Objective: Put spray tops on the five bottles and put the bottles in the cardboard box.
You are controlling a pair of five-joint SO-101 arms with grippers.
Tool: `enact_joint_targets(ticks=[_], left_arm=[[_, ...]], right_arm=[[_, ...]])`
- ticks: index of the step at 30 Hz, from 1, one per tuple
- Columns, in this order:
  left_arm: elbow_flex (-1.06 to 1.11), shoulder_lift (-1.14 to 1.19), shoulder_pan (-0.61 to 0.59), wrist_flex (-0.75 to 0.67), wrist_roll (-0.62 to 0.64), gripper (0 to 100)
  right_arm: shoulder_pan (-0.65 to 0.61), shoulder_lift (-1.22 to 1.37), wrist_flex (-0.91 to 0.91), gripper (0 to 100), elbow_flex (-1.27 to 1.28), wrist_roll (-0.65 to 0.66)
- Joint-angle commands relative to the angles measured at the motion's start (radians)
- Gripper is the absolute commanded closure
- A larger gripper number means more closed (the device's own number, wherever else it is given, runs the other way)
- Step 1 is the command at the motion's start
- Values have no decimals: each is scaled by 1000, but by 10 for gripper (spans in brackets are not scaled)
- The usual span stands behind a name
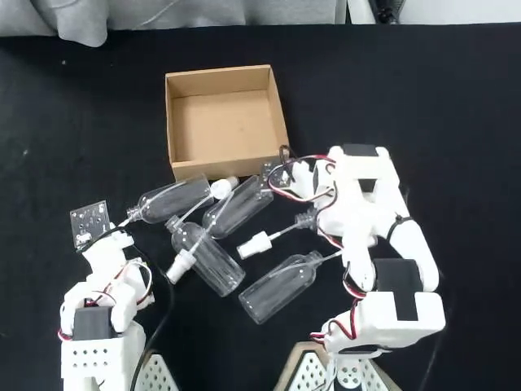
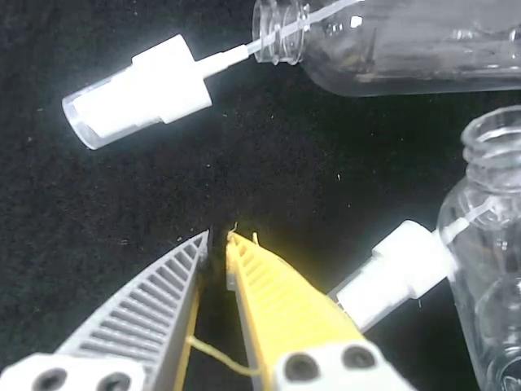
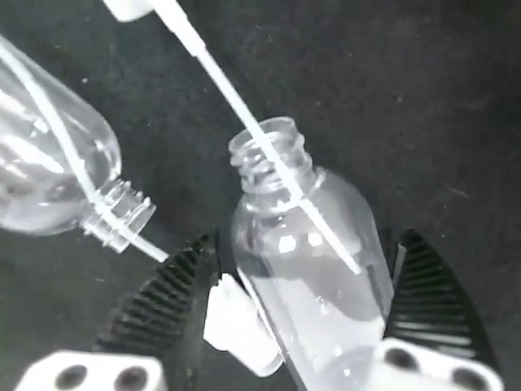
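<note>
right hand (image 3: 308, 238) released, straddling a clear bottle (image 3: 313, 277) (neck uncapped); left hand (image 2: 218, 238) clenched, beside a white spray top (image 2: 399, 273) on the desk (image 2: 285, 163).

Glossy clear plastic bottles (image 1: 207, 259), matt cardboard box (image 1: 224, 122)

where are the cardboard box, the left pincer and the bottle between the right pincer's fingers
cardboard box (image 1: 220, 126), high view, on its bare floor
left pincer (image 2: 217, 241), left wrist view, midway between its fingertips
clear bottle (image 3: 313, 269), right wrist view, on its see-through body
</note>
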Motion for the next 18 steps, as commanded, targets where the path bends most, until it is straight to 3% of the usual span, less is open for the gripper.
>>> enact_joint_targets(ticks=[1,9,18], left_arm=[[22,-14,2,5,-3,970],[22,-14,2,5,-3,970],[22,-14,2,5,-3,970]], right_arm=[[-17,-65,-44,701,4,-15],[-23,-73,-44,868,-4,-84],[-17,-74,-34,874,-51,-201]])
